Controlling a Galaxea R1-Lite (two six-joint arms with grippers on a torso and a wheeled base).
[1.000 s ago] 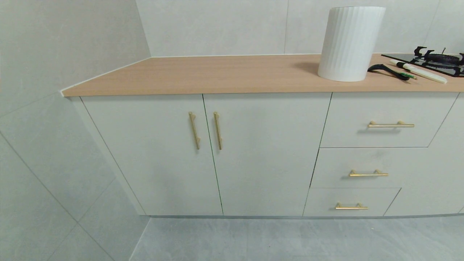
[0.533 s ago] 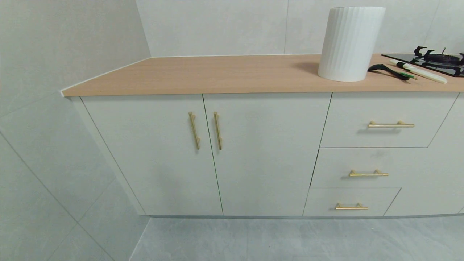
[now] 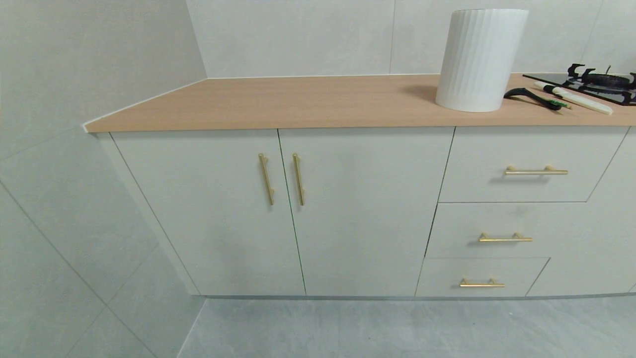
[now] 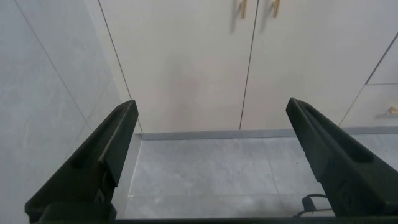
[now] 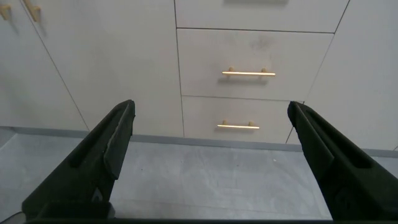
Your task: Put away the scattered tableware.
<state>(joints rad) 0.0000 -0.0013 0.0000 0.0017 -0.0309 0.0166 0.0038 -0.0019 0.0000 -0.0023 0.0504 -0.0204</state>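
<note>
On the wooden counter [image 3: 298, 102] at the far right lie a black-handled utensil [image 3: 531, 96] and a long white utensil [image 3: 576, 98], next to a tall white ribbed container [image 3: 479, 59]. My left gripper [image 4: 211, 118] hangs low, open, facing the cabinet doors [image 4: 186, 62] and the floor, with nothing between its fingers. My right gripper [image 5: 211, 115] is also low and open, facing the lower drawers [image 5: 249, 59], holding nothing.
Below the counter are two cabinet doors with gold handles [image 3: 280, 179] and three drawers [image 3: 526, 166] to their right. A black stove grate [image 3: 603, 79] sits at the counter's far right. A tiled wall [image 3: 74, 149] closes the left side. Grey floor [image 3: 397, 328] lies in front.
</note>
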